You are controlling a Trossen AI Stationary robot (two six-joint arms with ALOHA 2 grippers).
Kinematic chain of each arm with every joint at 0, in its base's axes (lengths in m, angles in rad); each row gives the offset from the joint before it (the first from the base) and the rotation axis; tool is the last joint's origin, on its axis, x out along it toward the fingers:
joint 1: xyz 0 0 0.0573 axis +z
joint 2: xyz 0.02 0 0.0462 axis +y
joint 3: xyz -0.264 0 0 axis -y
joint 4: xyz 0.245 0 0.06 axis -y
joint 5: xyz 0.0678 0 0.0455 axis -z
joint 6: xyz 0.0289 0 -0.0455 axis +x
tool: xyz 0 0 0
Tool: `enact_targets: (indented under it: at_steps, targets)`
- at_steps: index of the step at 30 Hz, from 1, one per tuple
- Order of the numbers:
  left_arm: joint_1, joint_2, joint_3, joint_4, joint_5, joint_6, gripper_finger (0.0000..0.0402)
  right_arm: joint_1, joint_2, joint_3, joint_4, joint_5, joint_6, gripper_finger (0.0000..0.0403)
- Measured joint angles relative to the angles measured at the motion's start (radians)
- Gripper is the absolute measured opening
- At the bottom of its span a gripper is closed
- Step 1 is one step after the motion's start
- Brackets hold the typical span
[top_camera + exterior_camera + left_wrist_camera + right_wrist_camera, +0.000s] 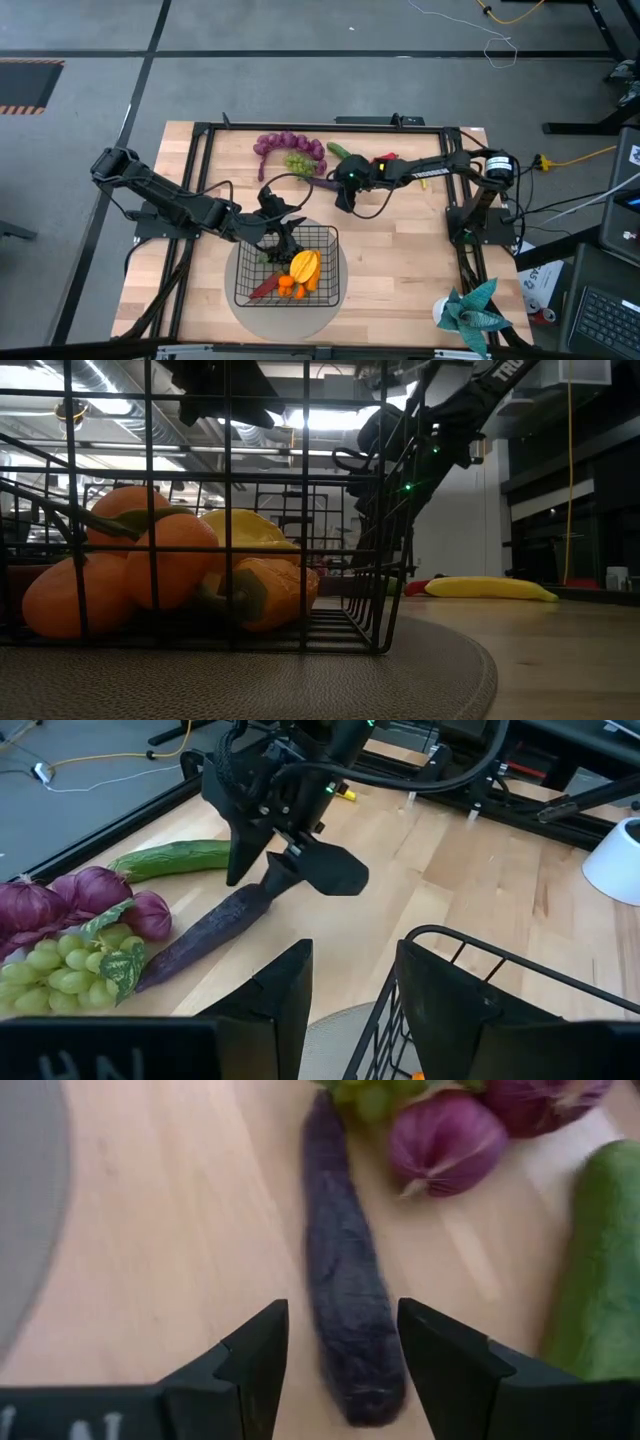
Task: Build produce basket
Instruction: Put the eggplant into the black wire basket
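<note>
The black wire basket [288,265] stands on a round grey mat [335,310] and holds orange and yellow pieces [300,272] and a red one [265,288]. My left gripper [350,960] is open high above the basket's far side. My right gripper [340,1320] is open and points down. Its fingers stand on either side of one end of the dark purple carrot [345,1300], which lies flat on the wood. Purple onions [285,145], green grapes [300,162], a cucumber [340,152], a red chili [385,158] and a banana [490,588] lie at the far side.
A black frame [300,128] runs round the table top. A white cup with a teal plant [465,312] stands at the near right corner. Bare wood [400,250] lies to the right of the basket.
</note>
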Motion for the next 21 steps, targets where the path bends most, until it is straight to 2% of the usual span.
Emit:
enact_targets:
  at_steps: [4, 8, 21]
  targets:
    - [0.0, 0.0, 0.0, 0.0, 0.0, 0.0, 0.014, 0.0, 0.0, 0.0, 0.0, 0.019, -0.04, 0.0193]
    - [0.0, 0.0, 0.0, 0.0, 0.0, -0.001, 0.014, 0.0, 0.0, 0.0, -0.001, -0.026, -0.038, 0.0193]
    - [0.0, 0.0, 0.0, 0.0, 0.0, 0.0, 0.014, 0.0, 0.0, 0.0, 0.029, -0.032, -0.025, 0.0196]
